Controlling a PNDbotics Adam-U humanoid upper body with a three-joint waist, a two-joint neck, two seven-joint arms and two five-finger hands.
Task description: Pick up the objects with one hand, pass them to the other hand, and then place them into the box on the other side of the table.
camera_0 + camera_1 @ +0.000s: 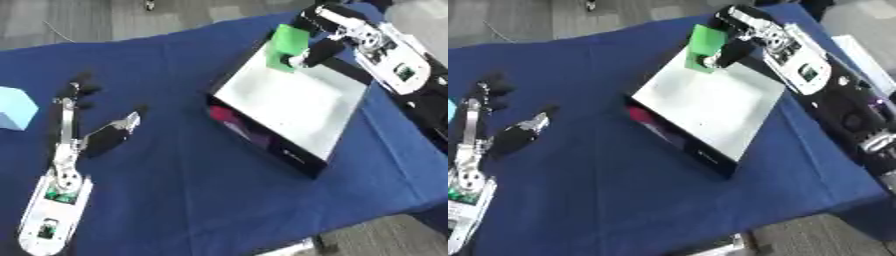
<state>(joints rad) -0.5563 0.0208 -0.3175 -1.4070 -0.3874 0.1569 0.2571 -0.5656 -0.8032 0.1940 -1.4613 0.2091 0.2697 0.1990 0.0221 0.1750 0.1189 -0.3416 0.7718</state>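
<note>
A deep blue cloth (192,190) covered the surface, draped over its near edge, where grey floor (376,242) showed at the lower right. Beyond the far edge lay more grey floor (79,20), with a thin pale cord trailing across it. Toward the right side of the surface sat the box (297,102), a shallow open tray with a pale interior and black walls, turned at an angle to the surface edge; a reddish patch showed on its dark near-left wall. The right hand (325,31) reached in from the upper right and held a green block (287,46) over the far corner of the box, fingers and thumb curled around it. Whether the block touched the box floor could not be told. The left hand (77,131) hovered well apart from the box above the left part of the cloth, its fingers straight and spread, thumb out to the side, holding nothing. A light blue block (16,107) rested on the cloth at the left edge of the left eye view, just beside the left hand's fingertips and apart from them.
</note>
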